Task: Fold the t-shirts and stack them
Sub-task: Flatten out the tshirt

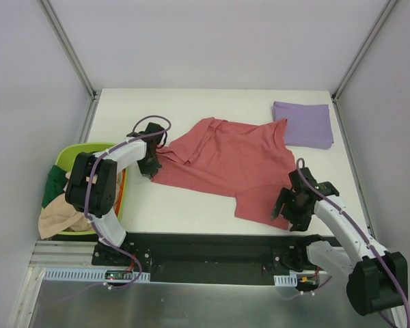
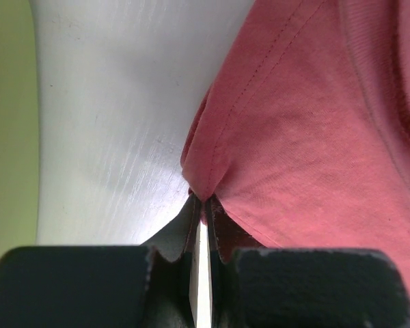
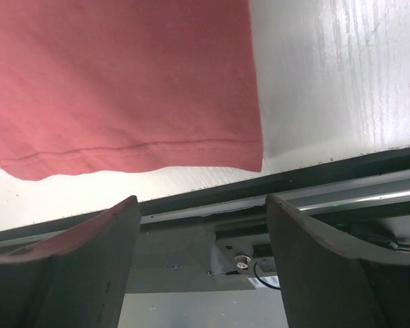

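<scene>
A red t-shirt (image 1: 225, 160) lies spread and rumpled across the middle of the white table. My left gripper (image 1: 149, 166) is shut on the shirt's left edge; in the left wrist view the red cloth (image 2: 307, 123) is pinched between the fingertips. My right gripper (image 1: 292, 208) is open and empty, hovering over the shirt's near right corner at the table's front edge. The right wrist view shows the shirt's hem (image 3: 123, 89) above the spread fingers (image 3: 89, 253). A folded purple t-shirt (image 1: 303, 124) lies flat at the far right.
A green basket (image 1: 63, 158) holding more clothes, green and beige, stands off the table's left side beside the left arm. A black rail (image 1: 212, 249) runs along the table's front edge. Grey walls enclose the table on three sides.
</scene>
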You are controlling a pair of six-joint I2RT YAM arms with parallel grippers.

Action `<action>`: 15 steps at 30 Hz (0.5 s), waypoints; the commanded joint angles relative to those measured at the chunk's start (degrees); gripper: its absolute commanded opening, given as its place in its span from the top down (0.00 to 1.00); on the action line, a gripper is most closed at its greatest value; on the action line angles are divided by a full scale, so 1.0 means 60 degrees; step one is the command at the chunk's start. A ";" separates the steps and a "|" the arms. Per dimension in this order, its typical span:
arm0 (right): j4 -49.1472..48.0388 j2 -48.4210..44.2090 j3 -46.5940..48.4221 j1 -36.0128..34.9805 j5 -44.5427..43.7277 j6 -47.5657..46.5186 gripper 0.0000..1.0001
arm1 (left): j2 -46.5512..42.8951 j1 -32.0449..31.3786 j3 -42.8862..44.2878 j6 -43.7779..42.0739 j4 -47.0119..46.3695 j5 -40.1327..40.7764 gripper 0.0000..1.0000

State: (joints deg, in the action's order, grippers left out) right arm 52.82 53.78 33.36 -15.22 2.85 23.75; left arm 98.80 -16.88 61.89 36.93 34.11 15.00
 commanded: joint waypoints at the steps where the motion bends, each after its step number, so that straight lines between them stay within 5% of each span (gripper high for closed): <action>1: -0.0057 0.0469 -0.0096 -0.0114 0.0111 0.0481 0.28 | -0.0383 -0.0028 -0.0090 0.0100 -0.0074 -0.0201 1.00; 15: -0.1097 0.1627 -0.0375 -0.0114 -0.0973 0.0451 0.46 | -0.0413 -0.0028 -0.0105 0.0027 -0.0089 -0.0318 1.00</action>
State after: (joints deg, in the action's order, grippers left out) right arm 48.21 62.43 30.96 -15.64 0.45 25.52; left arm 98.72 -16.88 61.87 36.91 33.26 13.96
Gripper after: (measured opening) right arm 0.559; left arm 0.009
